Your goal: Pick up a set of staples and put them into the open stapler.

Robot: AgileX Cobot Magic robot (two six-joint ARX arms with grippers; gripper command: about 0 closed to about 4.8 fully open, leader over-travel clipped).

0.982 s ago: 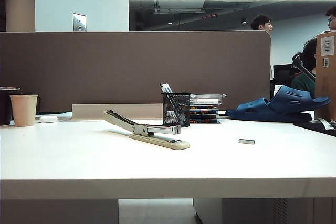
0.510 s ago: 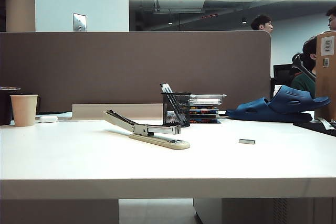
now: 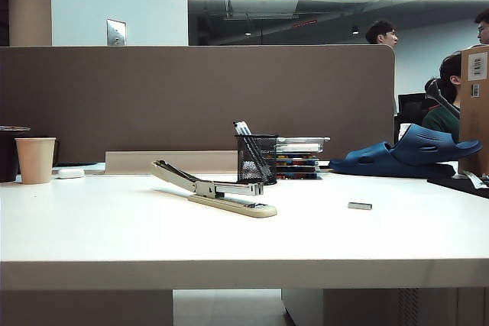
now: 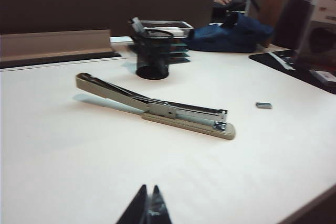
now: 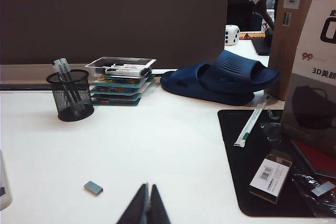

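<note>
The stapler [image 3: 214, 192] lay open on the white worktop [image 3: 114, 234], its beige top arm swung back and tilted upward away from the base, the silver magazine channel exposed along its length. Just behind the stapler's head end stood a black mesh pen cup [image 3: 256, 159] holding pens. The set of staples [image 3: 359, 206], a small grey bar, lay flat on the worktop well apart from the stapler, off its head end and touching nothing.

In the left wrist view the left hand [image 4: 148, 208] hung above the bare worktop on the near side of the stapler, clear of it, its two fingers pressed together with nothing between them. In the right wrist view the right hand [image 5: 146, 206] hung above the worktop near the set of staples, not touching it, its fingers likewise pressed together and empty.

Beyond the stapler, behind the pen cup, sat a stack of shallow trays [image 3: 299, 156], and further to that side a pair of blue slippers [image 3: 409, 154]. At the far opposite edge stood a paper cup [image 3: 35, 159] with a small white oval object [image 3: 69, 173] beside it.
</note>
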